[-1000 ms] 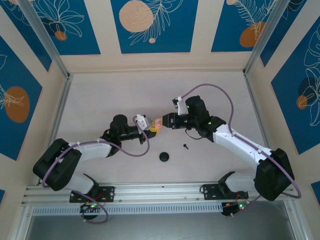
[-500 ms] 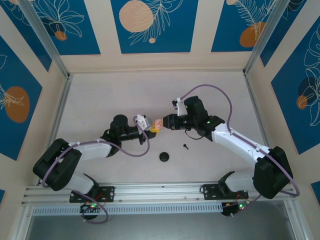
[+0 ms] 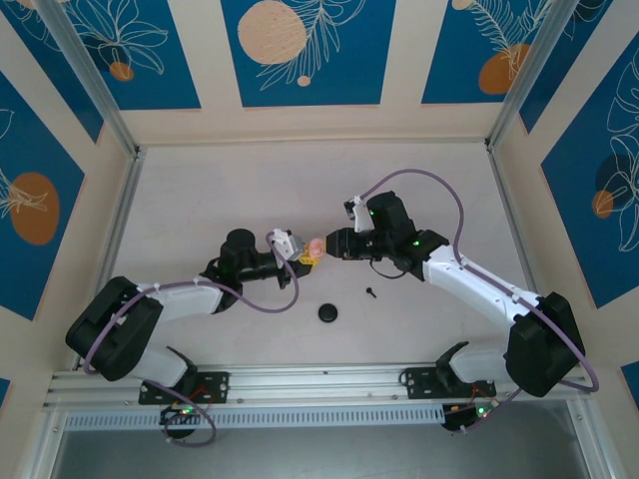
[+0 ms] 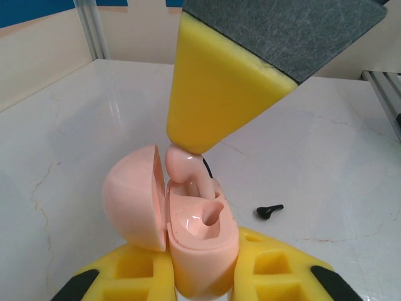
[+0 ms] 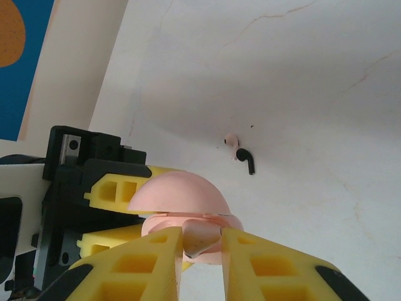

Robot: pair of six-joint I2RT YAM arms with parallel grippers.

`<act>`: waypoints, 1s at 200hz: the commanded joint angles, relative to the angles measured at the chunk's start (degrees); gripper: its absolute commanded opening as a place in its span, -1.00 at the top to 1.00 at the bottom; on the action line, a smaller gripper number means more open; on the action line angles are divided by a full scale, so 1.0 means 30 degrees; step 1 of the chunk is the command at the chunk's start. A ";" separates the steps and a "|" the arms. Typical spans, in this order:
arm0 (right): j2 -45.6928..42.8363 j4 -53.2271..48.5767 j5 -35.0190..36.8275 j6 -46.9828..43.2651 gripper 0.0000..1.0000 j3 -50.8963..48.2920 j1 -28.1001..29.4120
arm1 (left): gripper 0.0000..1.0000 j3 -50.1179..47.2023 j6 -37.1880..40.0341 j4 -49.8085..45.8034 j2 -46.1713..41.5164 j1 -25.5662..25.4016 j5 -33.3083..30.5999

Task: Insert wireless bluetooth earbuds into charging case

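Note:
My left gripper is shut on the base of the charging case, a pale pink case with its domed lid swung open to the left. My right gripper meets it from the right, shut on a pale pink earbud. That earbud's stem dips into the far socket of the case, and the near socket is vacant. A second earbud, small and black, lies on the table to the right.
A round black disc lies on the white table in front of the grippers. A tiny pink bit sits beside the black earbud. An aluminium rail borders the near edge, and panel walls enclose the other sides.
My right gripper has sunk slightly with the pink earbud in it. The left arm and the case have stayed still.

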 commanded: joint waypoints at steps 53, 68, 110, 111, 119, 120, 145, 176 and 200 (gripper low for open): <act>0.0091 -0.0958 -0.0830 0.0588 0.48 0.0808 0.0087 | 0.77 -0.0017 0.0400 0.0415 -0.0550 -0.0230 0.0051; -0.0142 -0.1093 -0.0706 0.0364 0.43 0.0859 0.0059 | 0.77 -0.0047 0.0423 0.0384 -0.0587 -0.0226 0.0061; -0.1145 -0.2019 -0.0732 0.0329 0.35 0.1122 -0.0593 | 0.77 -0.0153 0.0956 0.0151 -0.0781 -0.0208 0.0520; -0.1154 -0.2081 -0.0732 0.0342 0.35 0.1151 -0.0605 | 0.77 -0.0159 0.0964 0.0149 -0.0788 -0.0221 0.0534; -0.1006 -0.2767 -0.0830 0.0467 0.34 0.1551 -0.0674 | 0.77 -0.0191 0.1195 0.0146 -0.0806 -0.0229 0.0655; -0.1006 -0.2767 -0.0830 0.0467 0.34 0.1551 -0.0674 | 0.77 -0.0192 0.1216 0.0146 -0.0816 -0.0217 0.0660; -0.0884 -0.4835 -0.0564 0.0296 0.35 0.2532 -0.0529 | 0.77 -0.0339 0.1947 0.0113 -0.1014 -0.0252 0.0568; -0.0935 -0.6711 0.0043 0.0153 0.36 0.3239 -0.0471 | 0.78 -0.0309 0.2852 -0.0583 -0.1241 -0.0335 0.0331; -0.0648 -0.6763 -0.0276 0.0230 0.37 0.3564 -0.0303 | 0.78 -0.0340 0.3241 -0.0890 -0.1407 -0.0353 0.0197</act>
